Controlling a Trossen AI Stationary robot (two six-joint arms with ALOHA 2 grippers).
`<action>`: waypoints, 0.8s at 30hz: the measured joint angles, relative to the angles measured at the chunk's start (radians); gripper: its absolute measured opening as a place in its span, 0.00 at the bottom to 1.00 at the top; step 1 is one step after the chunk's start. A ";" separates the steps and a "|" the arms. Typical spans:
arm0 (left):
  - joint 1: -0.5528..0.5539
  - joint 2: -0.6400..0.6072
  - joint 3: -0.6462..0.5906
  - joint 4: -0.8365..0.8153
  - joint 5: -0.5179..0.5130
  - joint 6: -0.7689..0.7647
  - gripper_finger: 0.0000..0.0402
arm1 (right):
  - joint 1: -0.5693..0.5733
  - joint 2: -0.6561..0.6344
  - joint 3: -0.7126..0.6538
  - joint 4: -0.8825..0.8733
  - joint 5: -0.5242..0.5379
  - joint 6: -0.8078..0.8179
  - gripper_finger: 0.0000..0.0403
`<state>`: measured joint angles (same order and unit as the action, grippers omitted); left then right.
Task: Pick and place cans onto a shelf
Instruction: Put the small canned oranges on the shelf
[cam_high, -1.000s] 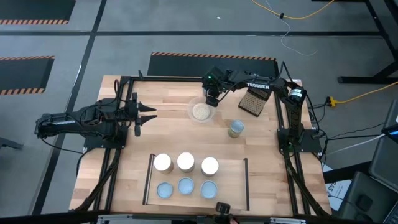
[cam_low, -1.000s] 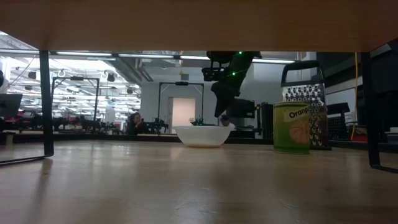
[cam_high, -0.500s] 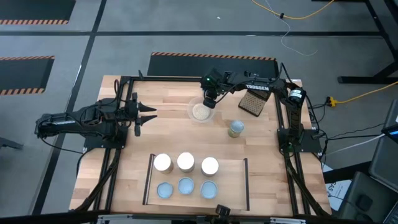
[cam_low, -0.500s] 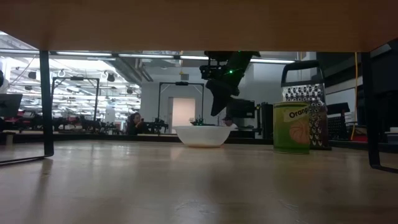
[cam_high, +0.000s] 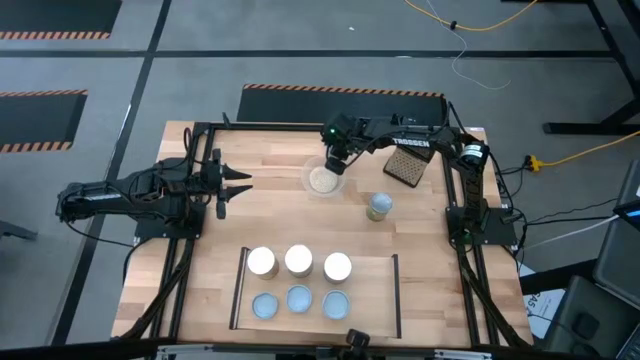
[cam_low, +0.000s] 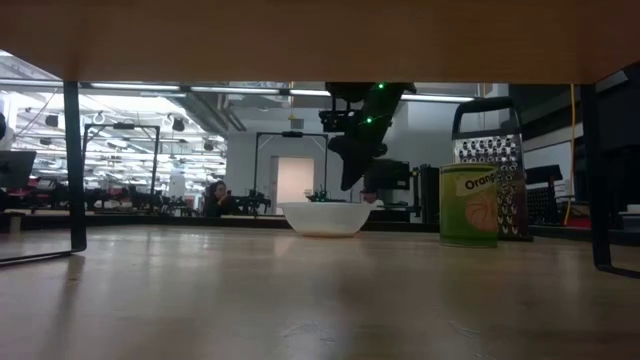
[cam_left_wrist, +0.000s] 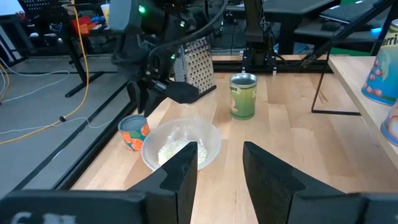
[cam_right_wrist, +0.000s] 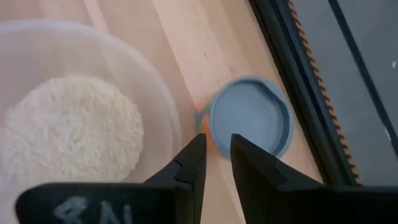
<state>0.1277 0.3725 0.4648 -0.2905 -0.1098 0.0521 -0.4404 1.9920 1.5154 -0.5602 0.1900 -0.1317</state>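
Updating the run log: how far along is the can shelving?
Done: six cans stand on the shelf, two rows of three. In hand: nothing held; the right hand hovers empty above an orange can beside the bowl. Left: that can and the green can on the table. The left hand waits at the left side, open.

shelf (cam_high: 390, 290): low light-wood board, black bars, near edge | six cans on it, three white-topped (cam_high: 298, 260), three pale-blue (cam_high: 299, 298) | green-label can (cam_high: 379, 207) upright mid-table | orange blue-topped can (cam_right_wrist: 249, 121) just beside grain bowl
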 joint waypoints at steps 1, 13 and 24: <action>0.000 0.000 0.000 0.000 0.000 0.000 0.30 | 0.000 0.000 0.000 0.014 0.000 -0.001 0.19; 0.000 0.000 0.000 0.000 0.000 0.000 0.30 | 0.018 0.003 0.000 0.024 -0.053 0.020 0.19; 0.000 0.000 0.000 0.000 0.000 0.000 0.30 | 0.063 -0.007 0.096 -0.138 -0.052 0.105 0.19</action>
<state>0.1276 0.3728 0.4648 -0.2909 -0.1093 0.0521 -0.3776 1.9854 1.6114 -0.6986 0.1382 -0.0272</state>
